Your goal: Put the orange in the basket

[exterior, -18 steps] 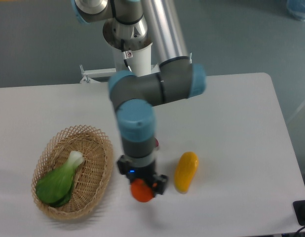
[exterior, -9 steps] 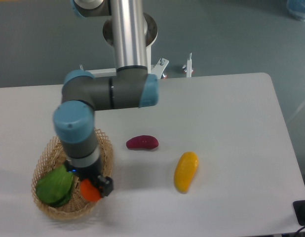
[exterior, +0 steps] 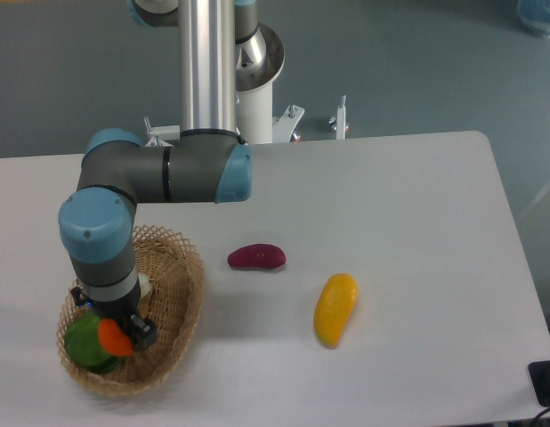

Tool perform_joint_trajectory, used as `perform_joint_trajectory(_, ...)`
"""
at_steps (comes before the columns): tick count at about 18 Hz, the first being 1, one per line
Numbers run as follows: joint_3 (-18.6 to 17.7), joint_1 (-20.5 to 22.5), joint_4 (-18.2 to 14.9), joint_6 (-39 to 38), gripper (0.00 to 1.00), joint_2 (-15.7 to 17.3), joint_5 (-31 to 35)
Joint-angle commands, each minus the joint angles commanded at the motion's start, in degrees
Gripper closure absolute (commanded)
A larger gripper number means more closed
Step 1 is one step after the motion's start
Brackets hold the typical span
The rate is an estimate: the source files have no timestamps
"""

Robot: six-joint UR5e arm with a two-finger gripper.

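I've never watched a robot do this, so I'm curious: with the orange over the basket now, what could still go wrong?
The orange hangs in the gripper right above the green vegetable in the basket. Released there, it may land on the leaves and roll, perhaps toward the low rim. Pressing lower could bruise the vegetable.

The orange (exterior: 113,337) is a small, smooth, bright orange-red ball sitting over the inside of the basket. The basket (exterior: 181,294) is an oval, shallow, light tan wicker one resting on the table's left side.
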Motion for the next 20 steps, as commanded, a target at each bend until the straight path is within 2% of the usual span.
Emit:
perform_joint_trajectory(2, -0.53, 0.00, 0.09, 0.00, 0.00, -0.09, 0.18)
perform_joint_trajectory(11, 2.19, 1.14, 0.79, 0.00, 0.00, 1.49, 0.09)
perform_joint_trajectory(13, 2.28, 2.80, 1.23, 0.00, 0.00, 2.11, 0.09)
perform_joint_trajectory(18, 2.10, 7.72, 6.23, 0.00, 0.00, 3.07, 0.09)
perform_joint_trajectory(20, 2.10, 11.41, 6.59, 0.52, 0.00, 3.69, 0.26)
